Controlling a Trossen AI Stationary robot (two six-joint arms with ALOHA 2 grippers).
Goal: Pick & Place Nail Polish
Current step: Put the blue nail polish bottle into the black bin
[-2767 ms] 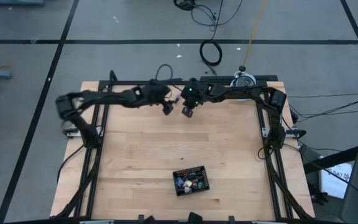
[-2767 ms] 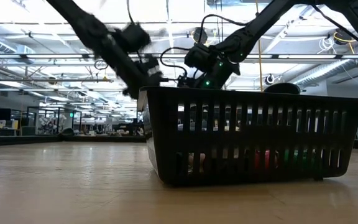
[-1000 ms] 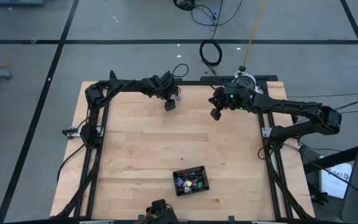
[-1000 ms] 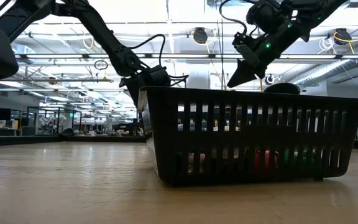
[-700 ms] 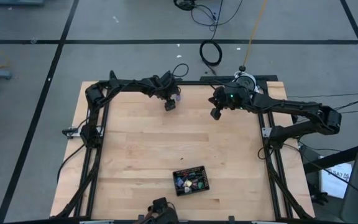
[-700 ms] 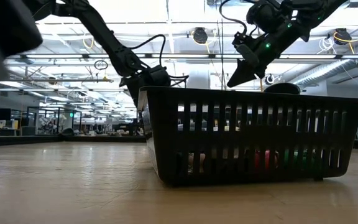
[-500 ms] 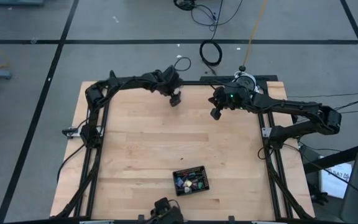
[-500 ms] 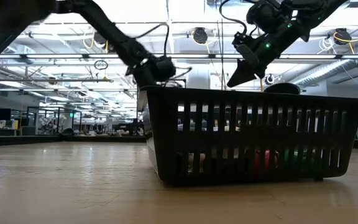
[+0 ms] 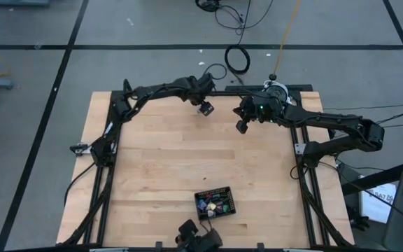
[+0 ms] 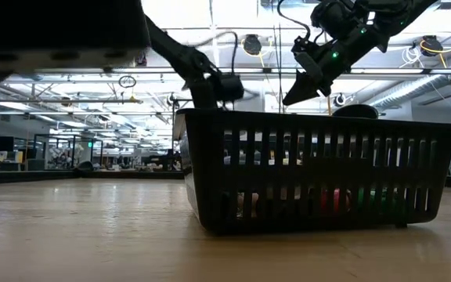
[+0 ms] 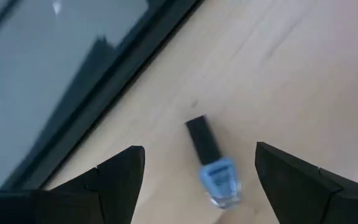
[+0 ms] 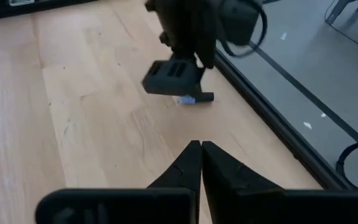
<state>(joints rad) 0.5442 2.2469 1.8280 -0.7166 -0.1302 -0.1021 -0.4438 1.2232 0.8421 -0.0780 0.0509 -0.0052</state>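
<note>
A tiny blue nail polish bottle [image 11: 217, 178] with a dark cap lies on its side on the wood table near the far edge; it also shows in the right wrist view [image 12: 190, 99]. My left gripper [image 11: 199, 148] is open and hovers above it, one finger on either side, touching nothing; it shows in the high view [image 9: 205, 108]. My right gripper [image 9: 241, 127] is shut and empty, held above the table to the right of the left one [image 12: 201, 147]. Several more bottles lie in a black basket [image 9: 215, 203].
The black basket [image 10: 319, 168] stands near the table's near edge, right of the middle. The table's dark frame rail [image 11: 104, 93] runs close by the blue bottle at the far edge. A dark object [image 9: 196, 238] sits at the near edge. Bare wood lies between.
My left gripper has gone toward the table's right edge along the far edge and a little farther back, and now stands closer to my right gripper. The dark object at the near edge has shifted to the right.
</note>
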